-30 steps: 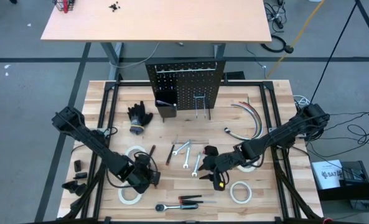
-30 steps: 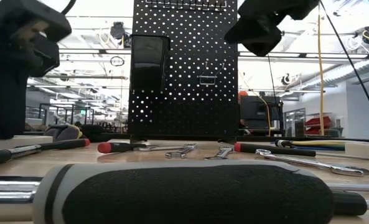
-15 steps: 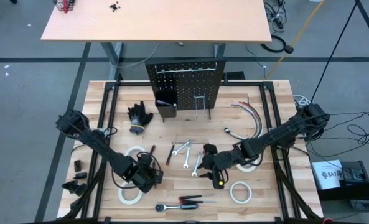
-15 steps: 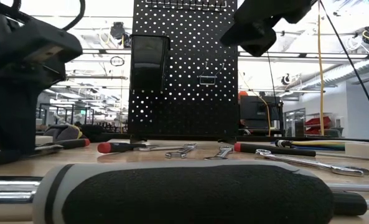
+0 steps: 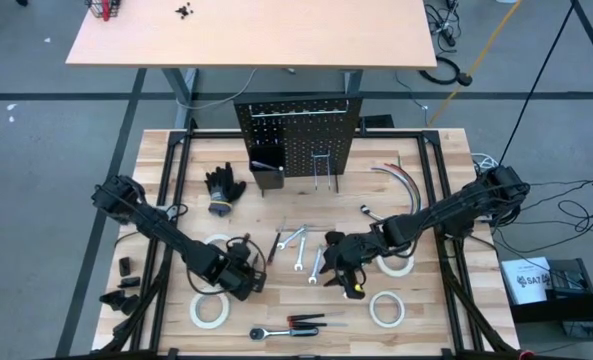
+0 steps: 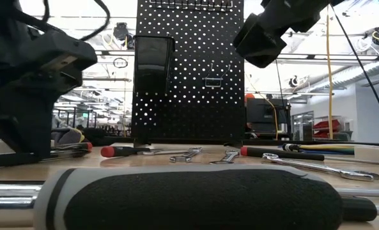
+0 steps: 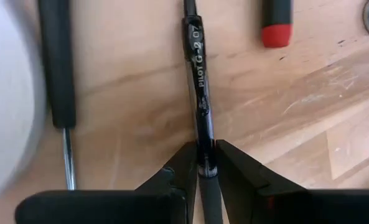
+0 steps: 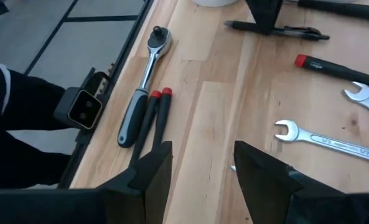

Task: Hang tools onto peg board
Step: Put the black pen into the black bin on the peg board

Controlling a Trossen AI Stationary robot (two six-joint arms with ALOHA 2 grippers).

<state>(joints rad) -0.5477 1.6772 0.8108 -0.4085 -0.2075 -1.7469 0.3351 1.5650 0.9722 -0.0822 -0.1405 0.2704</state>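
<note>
A slim glossy black pen (image 7: pixel 198 81) lettered in white was clamped between the left gripper's (image 7: pixel 200 163) dark fingers on the grained wooden tabletop (image 7: pixel 308 112), a detail given best by the left wrist view, where a black screwdriver handle (image 7: pixel 56 62) and a red-tipped one (image 7: pixel 276 25) were cut off at the edge. The right gripper (image 8: pixel 200 168) was held above the table with its fingers apart and empty, over silver open-end wrenches (image 8: pixel 330 144), a black-handled ratchet (image 8: pixel 140 93) and red-tipped screwdrivers (image 8: pixel 156 118). The perforated black peg board (image 5: pixel 298 140) stood upright at the table's far side, well apart from both grippers, with flat white tape rolls (image 5: pixel 385 308) seen from above.

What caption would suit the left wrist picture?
Left end effector pinching a black pen on the wooden table.
</note>
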